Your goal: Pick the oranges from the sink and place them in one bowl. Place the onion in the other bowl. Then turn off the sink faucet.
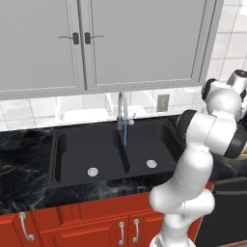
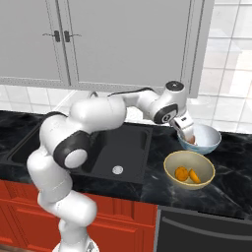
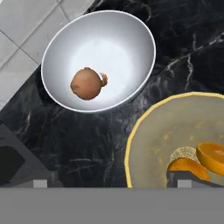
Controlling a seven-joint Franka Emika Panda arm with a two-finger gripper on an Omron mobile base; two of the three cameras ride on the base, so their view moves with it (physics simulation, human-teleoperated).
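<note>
Hand point(image 2: 189, 139): fingers spread wide, empty, above rounded pale blue-white bowl point(image 3: 131, 35).
Onion point(image 3: 88, 83): reddish-brown ball, inside that bowl.
Oranges point(image 2: 187, 174): in shallow yellow-tan bowl point(image 2: 205, 164), just beside, on black marbled worktop point(image 2: 231, 187).

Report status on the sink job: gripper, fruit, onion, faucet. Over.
Gripper open above the pale bowl, holding nothing. Onion in it; both oranges in the yellow bowl. Faucet running, sink emptied. Path clear.

Running faucet point(image 1: 122, 112) over black sink point(image 1: 72, 159)
</note>
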